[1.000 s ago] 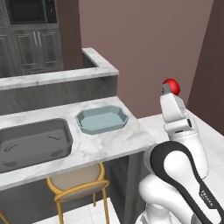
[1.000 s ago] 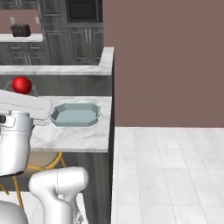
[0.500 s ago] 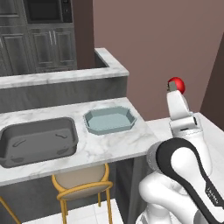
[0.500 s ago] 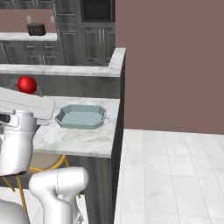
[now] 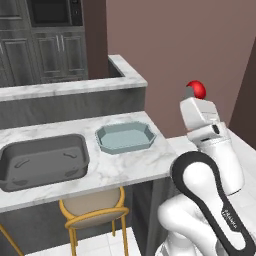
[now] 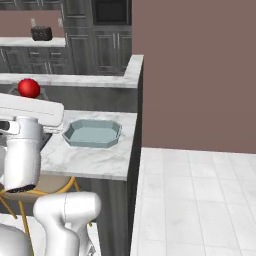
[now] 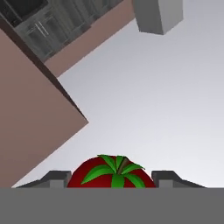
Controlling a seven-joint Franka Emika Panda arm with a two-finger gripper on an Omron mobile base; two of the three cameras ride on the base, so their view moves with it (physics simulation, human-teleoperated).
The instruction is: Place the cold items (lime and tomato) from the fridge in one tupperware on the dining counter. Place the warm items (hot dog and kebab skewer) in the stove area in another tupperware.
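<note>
Tomato (image 7: 112, 172) sits clamped between my gripper (image 7: 113, 178) fingers, held high beside the counter (image 5: 131, 165), well apart from the pale tub (image 5: 125, 138). Round and probably slick and soft, so I'd squeeze its middle gently.

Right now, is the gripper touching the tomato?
Touching. In the hand view the tomato sits squeezed between both fingertips of the gripper with no gap on either side; the left base view shows it carried aloft.
</note>
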